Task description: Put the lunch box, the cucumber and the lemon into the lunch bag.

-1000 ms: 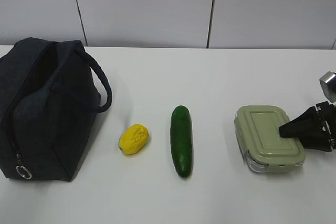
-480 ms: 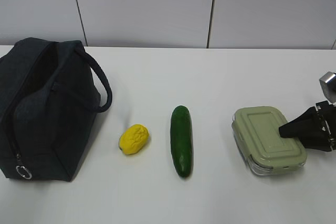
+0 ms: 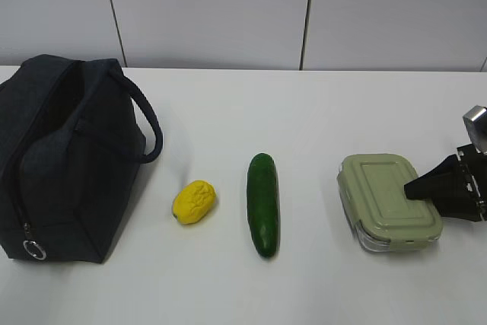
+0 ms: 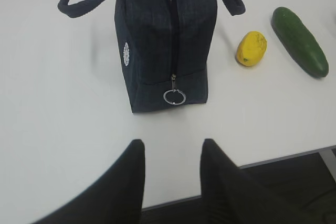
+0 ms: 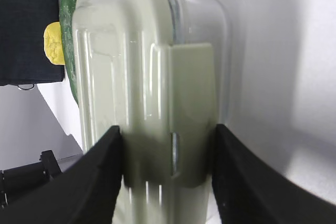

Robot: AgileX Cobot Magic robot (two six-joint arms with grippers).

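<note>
The sage-lidded lunch box [image 3: 389, 199] lies at the table's right, its clipped end [image 5: 142, 77] between the fingers of my right gripper [image 3: 415, 189], which is shut on it [image 5: 167, 128] from the right. The dark green cucumber [image 3: 263, 203] lies mid-table, with the yellow lemon [image 3: 194, 202] to its left. The navy lunch bag [image 3: 61, 157] stands at the far left, its zipper ring pull [image 4: 174, 97] hanging low on the near end. My left gripper [image 4: 173, 142] hovers open and empty over the table's front edge, short of the bag [image 4: 163, 35]. It is out of the exterior view.
The white table's front edge [image 4: 273, 160] runs just under my left fingers. A pale panelled wall [image 3: 205, 13] stands behind the table. The bag's loop handle [image 3: 148, 123] sticks out toward the lemon.
The right jaws have closed a little onto the lunch box, which rocked slightly and settled. The left gripper and the other things have not moved.
</note>
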